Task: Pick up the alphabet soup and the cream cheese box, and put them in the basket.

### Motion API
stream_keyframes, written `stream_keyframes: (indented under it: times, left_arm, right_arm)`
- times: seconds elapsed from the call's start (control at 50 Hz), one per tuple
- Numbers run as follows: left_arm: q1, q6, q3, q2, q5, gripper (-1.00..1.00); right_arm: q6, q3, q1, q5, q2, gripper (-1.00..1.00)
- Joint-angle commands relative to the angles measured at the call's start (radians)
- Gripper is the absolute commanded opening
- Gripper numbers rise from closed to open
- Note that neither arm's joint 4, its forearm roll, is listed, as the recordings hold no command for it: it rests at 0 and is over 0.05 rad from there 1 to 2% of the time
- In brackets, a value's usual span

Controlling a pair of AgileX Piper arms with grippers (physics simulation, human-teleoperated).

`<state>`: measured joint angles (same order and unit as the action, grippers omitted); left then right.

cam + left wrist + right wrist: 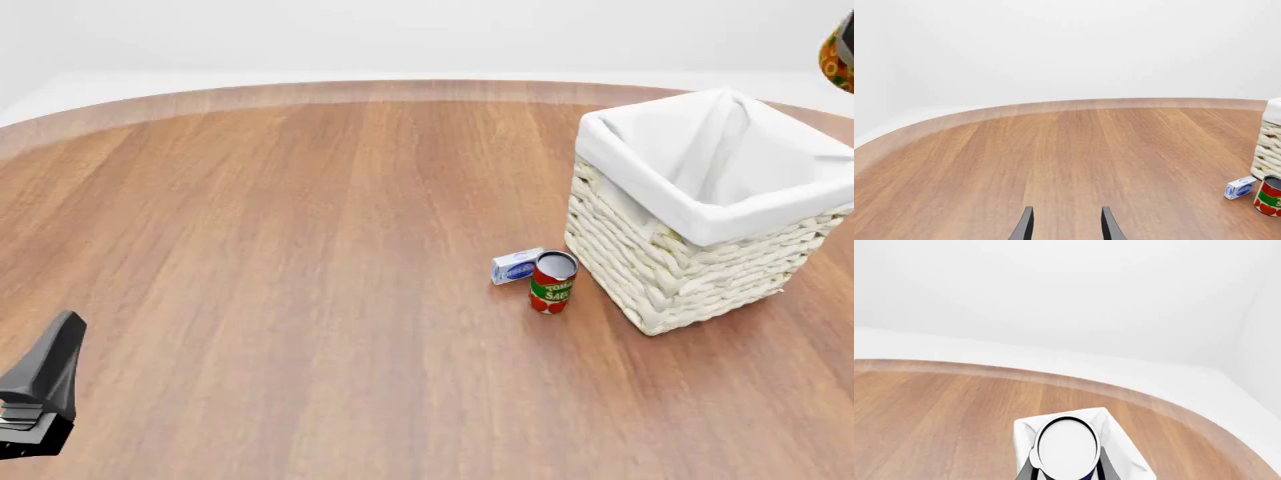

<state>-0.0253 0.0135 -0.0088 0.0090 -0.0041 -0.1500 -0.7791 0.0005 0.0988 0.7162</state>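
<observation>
My right gripper (1067, 471) is shut on the alphabet soup (1067, 447). Its plain silver top faces the right wrist camera, and it hangs high above the basket's white lining (1124, 442). The front view shows only the soup's yellow-orange label (839, 60) at the top right corner, above the woven basket (667, 270). The cream cheese box (517, 266) lies on the table just left of the basket; it also shows in the left wrist view (1240, 187). My left gripper (1067, 212) is open and empty, low at the near left (47, 385), far from the box.
A red and green tomato sauce can (553, 282) stands upright between the cream cheese box and the basket's near-left corner; it also shows in the left wrist view (1270, 196). The round wooden table (267, 250) curves away at the back.
</observation>
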Motion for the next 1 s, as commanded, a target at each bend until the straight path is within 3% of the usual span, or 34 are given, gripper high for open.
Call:
stream_keyframes:
  times: [0.02, 0.32, 0.62, 1.0]
  left_arm:
    - [0.000, 0.000, 0.001, -0.001, 0.000, 1.00]
    - [0.000, -0.001, 0.001, -0.001, 0.000, 1.00]
    - [0.000, 0.000, 0.001, -0.001, 0.000, 1.00]
    - [0.000, 0.000, 0.001, -0.001, 0.000, 1.00]
  right_arm:
    - [0.028, -0.077, 0.010, 0.005, 0.129, -1.00]
    - [0.054, -0.124, 0.018, 0.018, 0.283, -1.00]
    - [0.162, -0.132, 0.025, -0.007, 0.367, -1.00]
    - [0.220, -0.118, 0.011, -0.024, 0.410, -1.00]
